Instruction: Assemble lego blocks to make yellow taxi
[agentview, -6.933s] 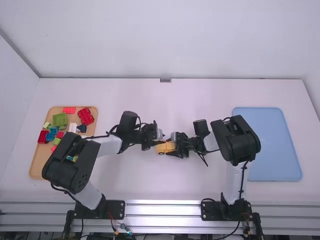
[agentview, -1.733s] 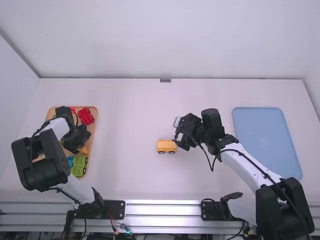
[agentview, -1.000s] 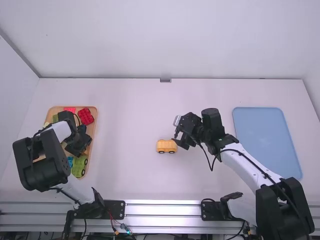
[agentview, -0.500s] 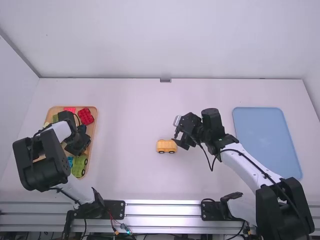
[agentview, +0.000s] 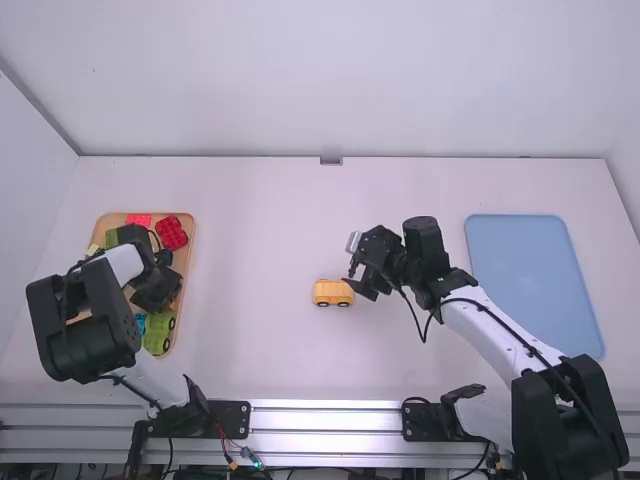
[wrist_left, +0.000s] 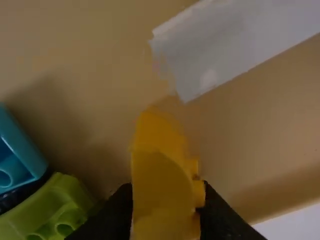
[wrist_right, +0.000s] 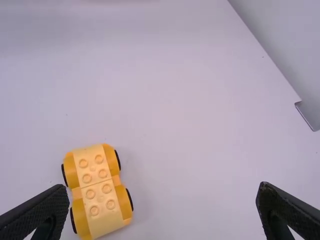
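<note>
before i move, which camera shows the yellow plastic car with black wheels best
The right wrist view: it shows the yellow plastic car close up from above, with its studs and all four wheels. The high view shows it smaller, on the white table, with the two wheels of its near side.
</note>
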